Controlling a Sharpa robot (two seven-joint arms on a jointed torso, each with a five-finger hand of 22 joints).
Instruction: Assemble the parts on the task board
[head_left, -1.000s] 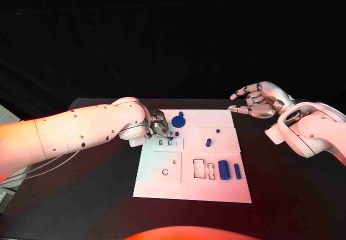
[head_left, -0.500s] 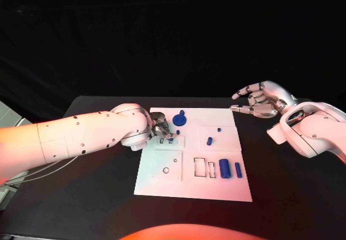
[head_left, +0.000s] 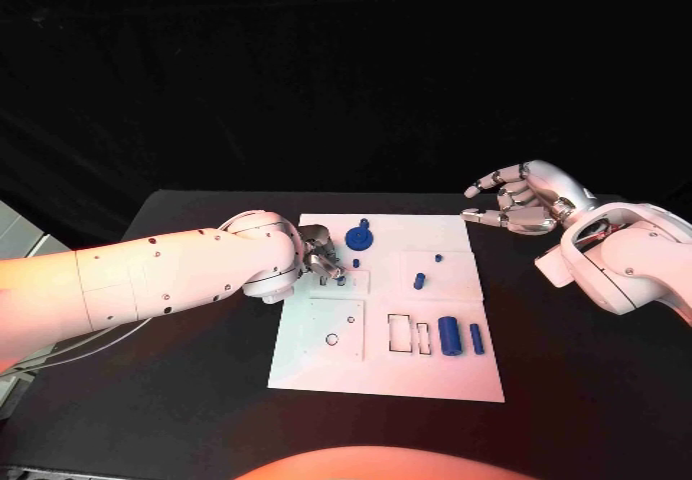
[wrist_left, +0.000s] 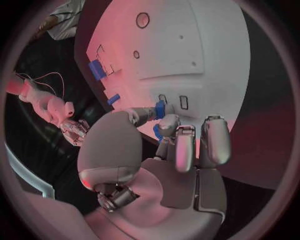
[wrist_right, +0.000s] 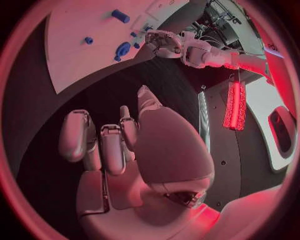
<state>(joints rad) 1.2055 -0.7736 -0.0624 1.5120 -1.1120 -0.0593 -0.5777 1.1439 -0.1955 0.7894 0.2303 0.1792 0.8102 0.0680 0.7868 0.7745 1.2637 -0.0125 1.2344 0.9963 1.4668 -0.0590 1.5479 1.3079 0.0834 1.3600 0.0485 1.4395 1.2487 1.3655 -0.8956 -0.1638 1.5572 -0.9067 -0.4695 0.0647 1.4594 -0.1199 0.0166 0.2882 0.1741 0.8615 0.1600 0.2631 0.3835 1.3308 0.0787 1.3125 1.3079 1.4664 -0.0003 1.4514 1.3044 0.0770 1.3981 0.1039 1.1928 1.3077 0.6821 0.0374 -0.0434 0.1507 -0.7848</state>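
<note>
The white task board (head_left: 325, 365) lies mid-table. My left hand (head_left: 319, 254) is over its far left part and pinches a small blue part (wrist_left: 160, 108) between thumb and a finger, just above two small rectangular slots (wrist_left: 183, 102). Another small blue part (head_left: 355, 266) sits beside the fingers. A round blue part (head_left: 358, 237) lies just beyond the hand. A blue peg (head_left: 418, 283) and a small blue piece (head_left: 436, 260) stand further right. My right hand (head_left: 521, 201) hovers off the board's far right corner, fingers apart, holding nothing.
A blue cylinder (head_left: 449, 337) and a thinner blue bar (head_left: 476, 340) lie at the board's near right, next to two rectangular cut-outs (head_left: 398, 336). A round hole (head_left: 332, 339) is in the near left panel. Black table (head_left: 173, 400) surrounds the board.
The camera shifted slightly. My left hand has stayed at the slots with the small blue part, only settling a little. The right hand has hardly moved.
</note>
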